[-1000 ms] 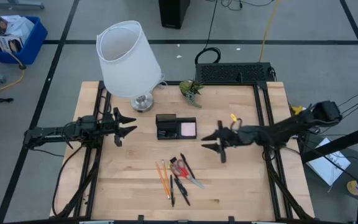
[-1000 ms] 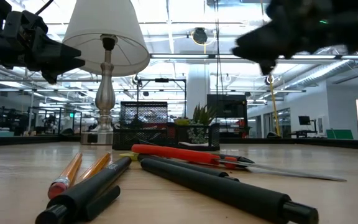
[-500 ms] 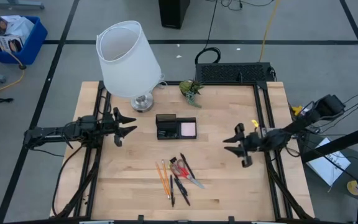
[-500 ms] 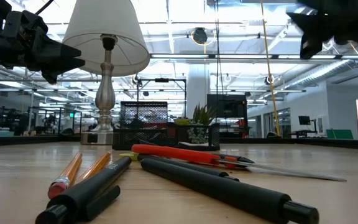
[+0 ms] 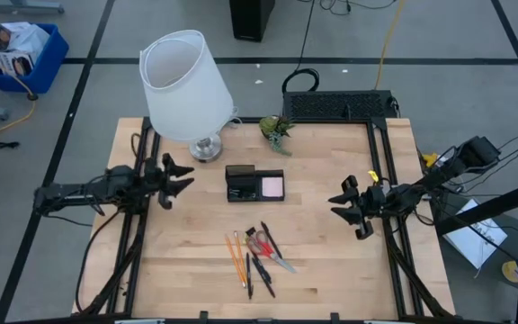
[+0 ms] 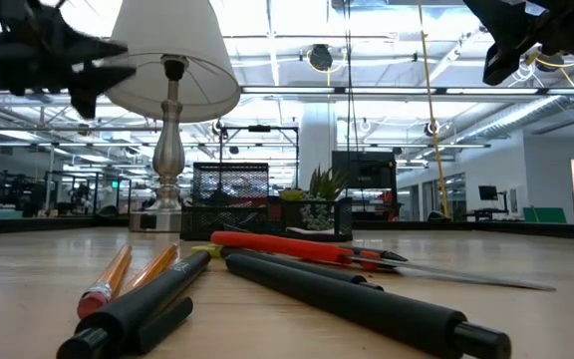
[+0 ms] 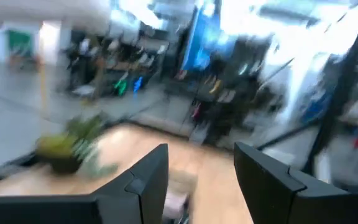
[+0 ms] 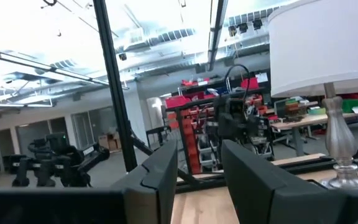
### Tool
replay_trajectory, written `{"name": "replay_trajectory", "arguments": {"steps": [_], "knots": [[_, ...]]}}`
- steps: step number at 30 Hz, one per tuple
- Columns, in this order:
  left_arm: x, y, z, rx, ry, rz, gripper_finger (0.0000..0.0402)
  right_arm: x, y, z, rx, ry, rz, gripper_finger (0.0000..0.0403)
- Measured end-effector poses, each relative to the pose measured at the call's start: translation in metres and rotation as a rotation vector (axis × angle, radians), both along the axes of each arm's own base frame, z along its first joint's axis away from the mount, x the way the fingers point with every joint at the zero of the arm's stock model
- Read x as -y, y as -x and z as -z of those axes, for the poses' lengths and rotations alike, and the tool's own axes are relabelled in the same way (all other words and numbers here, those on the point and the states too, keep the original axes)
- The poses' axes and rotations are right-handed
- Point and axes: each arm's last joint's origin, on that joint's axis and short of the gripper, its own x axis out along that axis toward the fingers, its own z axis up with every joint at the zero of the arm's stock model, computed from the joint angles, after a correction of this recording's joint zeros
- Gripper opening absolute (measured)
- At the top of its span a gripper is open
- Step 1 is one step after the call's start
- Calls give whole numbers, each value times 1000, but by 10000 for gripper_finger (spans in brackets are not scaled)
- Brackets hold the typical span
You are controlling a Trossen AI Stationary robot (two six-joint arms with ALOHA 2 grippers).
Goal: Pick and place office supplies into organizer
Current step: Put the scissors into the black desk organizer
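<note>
Black and low, the rectangular plastic desk organizer [image 5: 254, 184] sits near the middle of the pale wooden worktop [image 5: 331, 270], just beside the chrome foot of the white-shaded table lamp [image 5: 187, 85]. One of its compartments shows a pink square – most likely the sticky-note pad [image 5: 272, 186] – so that item appears to be placed already; whether tiny clips lie in the dark compartments cannot be made out.

Most of the job looks undone. On the side of the organizer away from the lamp, the rest of the supplies lie in a loose cluster on the wood: two orange pencils [image 5: 237, 255], slim black pens [image 5: 257, 272] and red-handled scissors [image 5: 263, 243]. None of them is touched by either arm.

Both arms hover clear of the pile. The left gripper [image 5: 176, 178] hangs just to the lamp side of the organizer with its fingers spread and nothing between them. The right gripper [image 5: 349, 202] is well apart from the organizer on the opposite side, also parted and empty, as its wrist view confirms.

Blur smears the left wrist view, so only a green potted plant [image 7: 70, 146] reads there. From table height the organizer is only slightly hidden behind the pens and scissors – its contents cannot be checked from there.
</note>
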Motion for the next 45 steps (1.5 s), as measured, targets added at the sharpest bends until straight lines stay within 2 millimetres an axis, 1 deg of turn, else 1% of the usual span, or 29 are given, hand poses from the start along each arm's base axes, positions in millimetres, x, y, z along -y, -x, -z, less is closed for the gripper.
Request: {"name": "replay_trajectory", "arguments": {"steps": [2,4,8,10,13,16,19,22,26,28,31,33,35,37,42,45], "knots": [[4,-3,3,-31,-20,99,186,0,0,0,0,0,0,121],[8,-7,9,-99,-6,143,186,0,0,0,-2,1,0,121],[14,-18,22,-238,38,99,186,0,0,1,-8,4,0,121],[18,-25,22,-228,33,105,186,0,-1,1,-14,8,0,121],[28,-34,21,-208,0,160,186,0,-1,2,-15,8,0,121],[37,-47,19,-283,-16,150,186,0,0,1,-14,8,-1,119],[48,-69,9,-381,-36,130,186,0,-1,2,-15,8,-1,119],[65,-99,-8,-452,-97,165,186,0,-1,2,-16,8,-1,118],[90,-143,-22,-525,-196,199,186,0,-1,2,-16,9,-1,117],[98,-162,-19,-620,-224,202,186,0,-1,2,-17,9,-1,118],[102,-185,-6,-776,-231,211,186,0,-1,2,-17,9,-1,120],[103,-197,-3,-808,-211,188,186,0,-1,2,-17,9,-1,121],[104,-208,-3,-802,-203,176,186,0,-1,2,-17,9,-1,120],[105,-213,1,-833,-219,188,186,0,-1,2,-17,9,-1,119],[116,-220,4,-853,-286,334,186,0,-1,2,-18,10,-1,117],[122,-223,6,-872,-294,353,186,0,-1,2,-17,9,-1,119]]}}
